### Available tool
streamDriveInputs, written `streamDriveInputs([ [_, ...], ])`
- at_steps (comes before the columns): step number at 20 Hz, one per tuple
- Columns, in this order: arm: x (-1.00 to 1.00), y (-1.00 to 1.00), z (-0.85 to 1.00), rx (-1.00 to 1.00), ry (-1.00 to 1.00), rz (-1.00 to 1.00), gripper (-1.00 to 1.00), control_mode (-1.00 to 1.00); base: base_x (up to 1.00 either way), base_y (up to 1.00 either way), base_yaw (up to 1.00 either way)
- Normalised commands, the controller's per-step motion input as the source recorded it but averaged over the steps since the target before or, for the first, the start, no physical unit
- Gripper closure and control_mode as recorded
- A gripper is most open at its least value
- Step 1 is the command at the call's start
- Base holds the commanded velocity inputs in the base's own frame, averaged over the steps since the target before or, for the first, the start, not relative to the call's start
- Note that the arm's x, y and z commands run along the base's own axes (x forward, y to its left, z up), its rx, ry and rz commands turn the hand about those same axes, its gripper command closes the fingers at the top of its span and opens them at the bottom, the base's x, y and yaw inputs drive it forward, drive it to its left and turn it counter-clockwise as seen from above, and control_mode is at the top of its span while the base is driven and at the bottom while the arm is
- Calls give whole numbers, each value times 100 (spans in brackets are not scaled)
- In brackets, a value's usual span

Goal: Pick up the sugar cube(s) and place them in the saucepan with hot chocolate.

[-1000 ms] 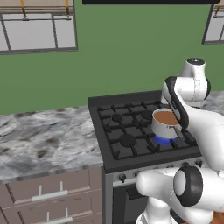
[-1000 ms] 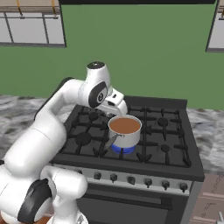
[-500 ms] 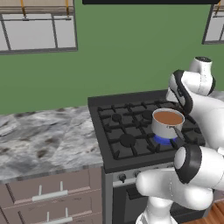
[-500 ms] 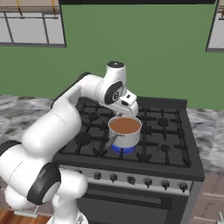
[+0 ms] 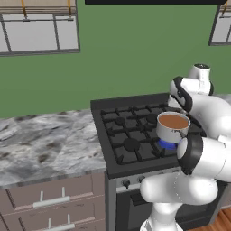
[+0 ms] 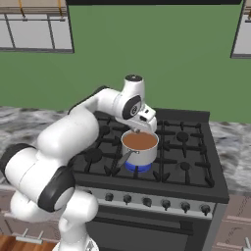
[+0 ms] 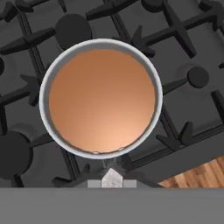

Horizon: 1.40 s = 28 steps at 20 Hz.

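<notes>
- The saucepan (image 6: 139, 148) stands on the stove's (image 6: 193, 171) front burner over a blue flame (image 6: 137, 167), filled with smooth brown liquid, handle pointing toward the front.
- The gripper (image 6: 142, 128) hangs directly above the pan, near its back rim, jaws clenched.
- From the hand view, the saucepan (image 7: 101, 101) sits centred below, black grates around it.
- Grey marbled worktop (image 5: 40, 144) lies left of the stove.
- The sugar cube shows as a small white block between the jaws.
</notes>
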Motion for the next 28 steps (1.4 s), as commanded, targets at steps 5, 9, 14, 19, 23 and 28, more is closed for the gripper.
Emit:
streamDriveInputs([
  [5, 19, -10, -51, -4, 0, 0, 100, -100, 0, 0, 0],
  [9, 9, -6, -44, -4, 0, 0, 100, -100, 0, 0, 0],
  [14, 3, -1, -33, -2, -7, 0, 100, -100, 0, 0, 0],
  [19, 0, 0, -5, 0, -2, 0, 100, -100, 0, 0, 0],
  [23, 0, 0, 0, 0, 0, 0, -100, -100, 0, 0, 0],
  [28, 0, 0, 3, -1, 0, 0, -100, -100, 0, 0, 0],
])
